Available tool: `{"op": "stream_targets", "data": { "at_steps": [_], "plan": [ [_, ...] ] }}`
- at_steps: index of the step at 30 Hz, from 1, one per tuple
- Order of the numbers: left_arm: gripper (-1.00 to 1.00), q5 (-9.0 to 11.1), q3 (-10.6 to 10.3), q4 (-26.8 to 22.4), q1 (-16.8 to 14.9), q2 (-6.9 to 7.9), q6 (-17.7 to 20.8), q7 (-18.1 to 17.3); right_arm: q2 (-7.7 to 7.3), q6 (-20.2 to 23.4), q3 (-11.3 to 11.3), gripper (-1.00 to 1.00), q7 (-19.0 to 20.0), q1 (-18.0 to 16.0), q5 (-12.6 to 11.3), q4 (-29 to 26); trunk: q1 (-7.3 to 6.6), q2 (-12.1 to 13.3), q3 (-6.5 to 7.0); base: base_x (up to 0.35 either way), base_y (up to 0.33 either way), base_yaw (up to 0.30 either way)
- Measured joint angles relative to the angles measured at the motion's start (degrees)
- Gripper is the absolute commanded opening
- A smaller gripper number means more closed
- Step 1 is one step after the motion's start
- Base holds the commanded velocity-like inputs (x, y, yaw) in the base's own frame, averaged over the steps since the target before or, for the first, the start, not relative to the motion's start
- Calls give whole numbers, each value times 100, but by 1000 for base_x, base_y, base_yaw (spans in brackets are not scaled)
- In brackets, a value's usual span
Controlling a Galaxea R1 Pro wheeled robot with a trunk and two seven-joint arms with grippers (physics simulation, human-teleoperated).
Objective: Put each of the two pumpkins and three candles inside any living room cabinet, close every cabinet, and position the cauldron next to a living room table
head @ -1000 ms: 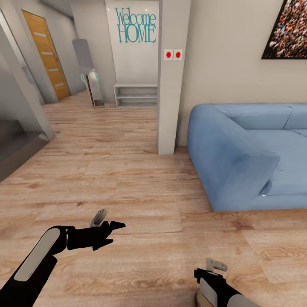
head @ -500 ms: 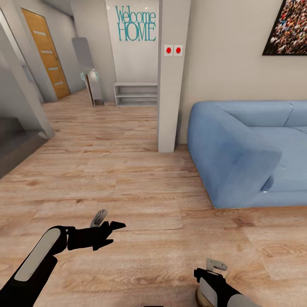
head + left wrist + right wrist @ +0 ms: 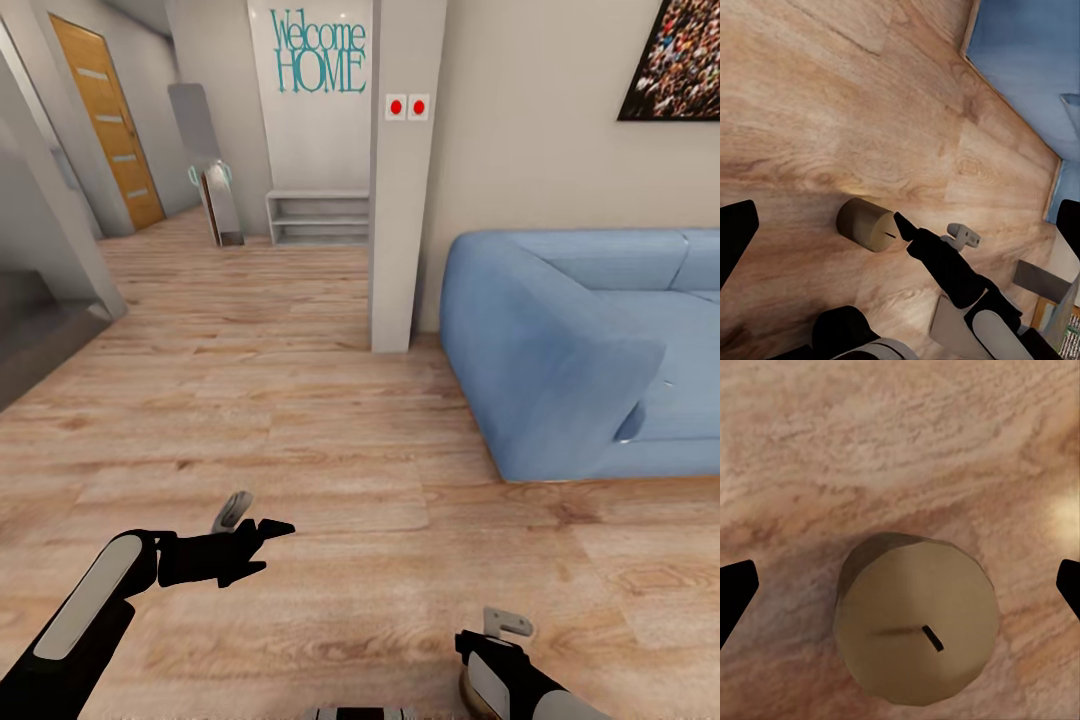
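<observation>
1. Fingertips point(image 3: 736, 585) first: spread wide on the right gripper point(image 3: 497, 632), parked at opposite edges of the right wrist view, clamped on nothing.
2. Straddling the candle point(image 3: 916, 622) from above, with bare floor point(image 3: 300, 420) showing on both sides of it. No contact yet, as far as can be told.
3. Same story on the left gripper point(image 3: 258, 520): fingers apart, nothing held, hovering over open floor well off to the side of the candle.
4. Where the candle is: standing upright on the wood floor right under the right gripper, out in the open in front of the blue sofa point(image 3: 560, 350), well apart from it.
5. What could go wrong, just guessing:
   - Could tip or skid the candle if lowered off-centre, so that one finger lands on the top rim instead of sliding past the side.
   - Could push it sideways if closed unevenly, one finger touching first. Round and short, so probably rolls off once on its side.
   - Could pinch too high and lose it on the lift, with so little side wall to grab.
6. Looks of the candle: stubby tan-beige cylinder, faceted flat top, small dark wick lying near the middle, darker shaded side wall.
7. No cabinet, pumpkins or cauldron to report from these views.
</observation>
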Motion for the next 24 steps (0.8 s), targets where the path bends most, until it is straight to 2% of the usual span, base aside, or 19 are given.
{"op": "stream_targets", "data": {
  "at_steps": [17, 24],
  "plan": [
    [100, 0, -6, 0, 0, -8, -1, 0, 1, 47, 0, 100, -8, 0, 1, 9, 47, -28, -376, 0, 0, 0],
    [100, 3, -9, 0, 0, -8, 1, 0, 1, 51, 1, 100, -8, 0, 1, 9, 46, -29, -377, 0, 0, 0]
  ]
}}
